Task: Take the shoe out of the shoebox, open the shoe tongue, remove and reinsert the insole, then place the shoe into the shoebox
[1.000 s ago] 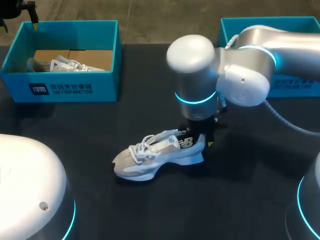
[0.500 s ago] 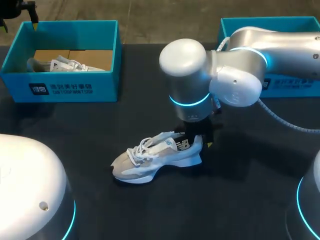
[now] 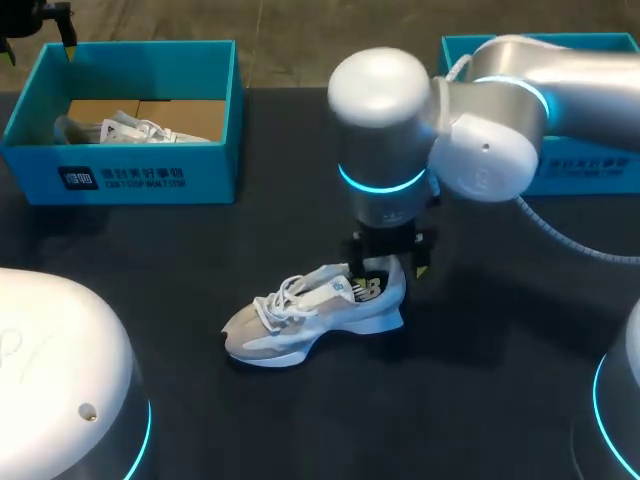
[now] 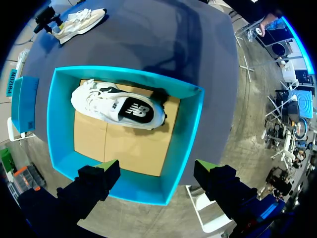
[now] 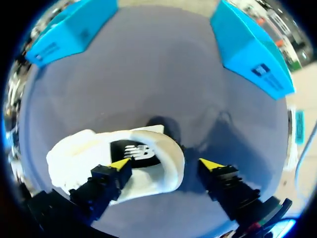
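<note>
Head view: the white-and-grey laced sneaker (image 3: 310, 318) is lying unboxed on the black surface (image 3: 480, 400). Left wrist view: your left tool (image 4: 156, 168) is hovering open, empty, over the teal cardboard shoebox (image 4: 185, 134). Right wrist view: your right tool (image 5: 165, 166) is gaping astride the heel, gripping nothing; the tongue is farther forward, by the laces.

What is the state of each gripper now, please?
Left gripper: open, empty, above the shoebox.
Right gripper: open, over the heel of the shoe, holding nothing.
</note>
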`<move>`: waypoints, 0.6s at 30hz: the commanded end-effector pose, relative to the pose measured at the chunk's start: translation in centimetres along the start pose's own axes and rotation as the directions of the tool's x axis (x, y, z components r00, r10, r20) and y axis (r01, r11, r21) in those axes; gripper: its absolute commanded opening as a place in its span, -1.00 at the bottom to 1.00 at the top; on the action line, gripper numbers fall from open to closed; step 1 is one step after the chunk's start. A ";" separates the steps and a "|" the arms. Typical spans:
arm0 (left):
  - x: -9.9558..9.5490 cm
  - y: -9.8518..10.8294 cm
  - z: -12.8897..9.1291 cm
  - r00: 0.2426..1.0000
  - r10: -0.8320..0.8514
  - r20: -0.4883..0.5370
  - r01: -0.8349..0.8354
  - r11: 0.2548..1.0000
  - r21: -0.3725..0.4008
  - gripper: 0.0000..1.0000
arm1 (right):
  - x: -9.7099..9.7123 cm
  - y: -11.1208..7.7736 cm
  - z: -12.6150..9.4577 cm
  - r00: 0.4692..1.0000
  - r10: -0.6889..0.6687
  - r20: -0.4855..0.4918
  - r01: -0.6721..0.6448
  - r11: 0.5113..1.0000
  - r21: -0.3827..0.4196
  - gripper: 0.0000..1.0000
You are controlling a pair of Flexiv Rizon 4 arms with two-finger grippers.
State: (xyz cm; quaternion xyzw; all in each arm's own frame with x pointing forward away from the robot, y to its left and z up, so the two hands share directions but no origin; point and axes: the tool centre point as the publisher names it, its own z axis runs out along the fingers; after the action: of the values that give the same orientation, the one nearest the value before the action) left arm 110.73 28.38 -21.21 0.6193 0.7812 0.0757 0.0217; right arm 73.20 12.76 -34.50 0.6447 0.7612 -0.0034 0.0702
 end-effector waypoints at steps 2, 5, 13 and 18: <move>0.0 0.0 0.0 1.000 0.001 -0.001 -0.001 1.000 0.000 1.00 | -0.2 0.7 -1.5 0.969 -0.243 -0.032 0.243 0.970 -0.027 1.00; 0.0 0.0 0.0 1.000 0.001 -0.001 -0.001 1.000 0.000 1.00 | 0.3 1.0 -2.1 0.924 -0.379 -0.054 0.376 0.925 -0.060 1.00; 0.0 0.0 0.0 1.000 0.001 -0.001 -0.001 1.000 0.000 1.00 | 0.9 1.0 -3.2 0.635 -0.762 -0.131 0.730 0.647 -0.220 1.00; 0.0 0.0 0.0 1.000 0.001 -0.001 -0.001 1.000 0.000 1.00 | 1.1 0.6 -3.9 0.371 -0.912 -0.177 0.845 0.410 -0.344 1.00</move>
State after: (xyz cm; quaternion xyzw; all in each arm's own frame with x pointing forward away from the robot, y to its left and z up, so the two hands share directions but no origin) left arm 110.73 28.38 -21.21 0.6194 0.7811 0.0757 0.0217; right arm 73.59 15.44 -30.83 0.3870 0.9196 0.0469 0.0480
